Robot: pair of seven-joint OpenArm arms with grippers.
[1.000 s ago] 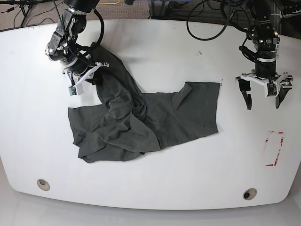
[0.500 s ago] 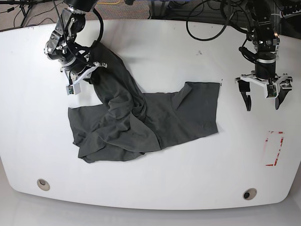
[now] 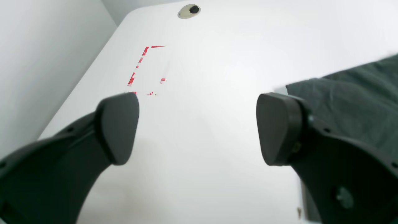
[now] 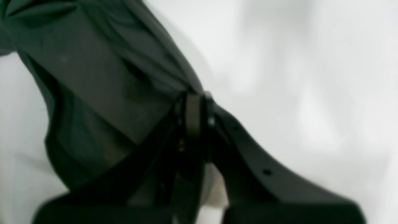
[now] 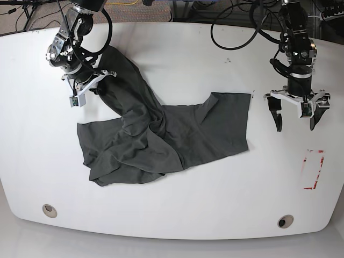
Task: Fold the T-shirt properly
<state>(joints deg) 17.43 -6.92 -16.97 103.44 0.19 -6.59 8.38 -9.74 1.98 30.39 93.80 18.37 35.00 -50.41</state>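
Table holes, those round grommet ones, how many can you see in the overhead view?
2. One hole sits near the table's front edge at the base view's lower left; the other hole is at its lower right. The T-shirt could hide more.

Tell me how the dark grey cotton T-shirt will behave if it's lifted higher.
Probably floppy: the dark grey cotton T-shirt already drapes in folds from the shut right gripper. It likely drags and bunches on the white table rather than holding shape.
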